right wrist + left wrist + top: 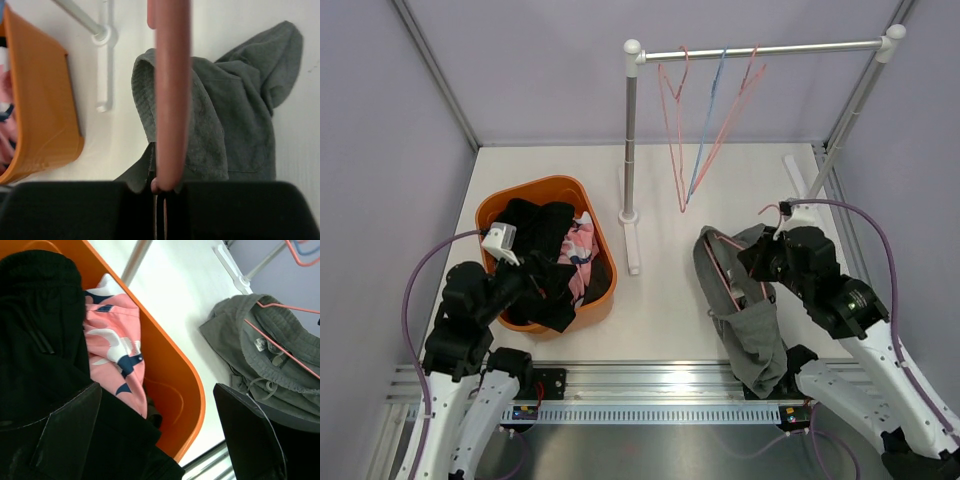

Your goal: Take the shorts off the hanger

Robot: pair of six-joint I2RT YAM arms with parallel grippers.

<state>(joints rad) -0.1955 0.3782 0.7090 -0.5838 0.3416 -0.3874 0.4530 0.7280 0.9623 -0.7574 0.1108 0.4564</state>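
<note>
Pinching the pink hanger (172, 100) with jaws pressed together, the right gripper (161, 200) sits well right of the basket (610, 272). The grey shorts (750, 320) are on the hanger (its wire runs through the waistband). The left gripper (157, 435), jaws spread, hovers over the basket, which holds black shorts (545, 235) and pink shorts (578, 250).

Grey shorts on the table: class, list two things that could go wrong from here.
The right gripper is shut on the pink hanger, which seems caught in the grey shorts; lifting may drag both.
The left gripper, open above the orange basket, might clip its rim reaching across.
</note>
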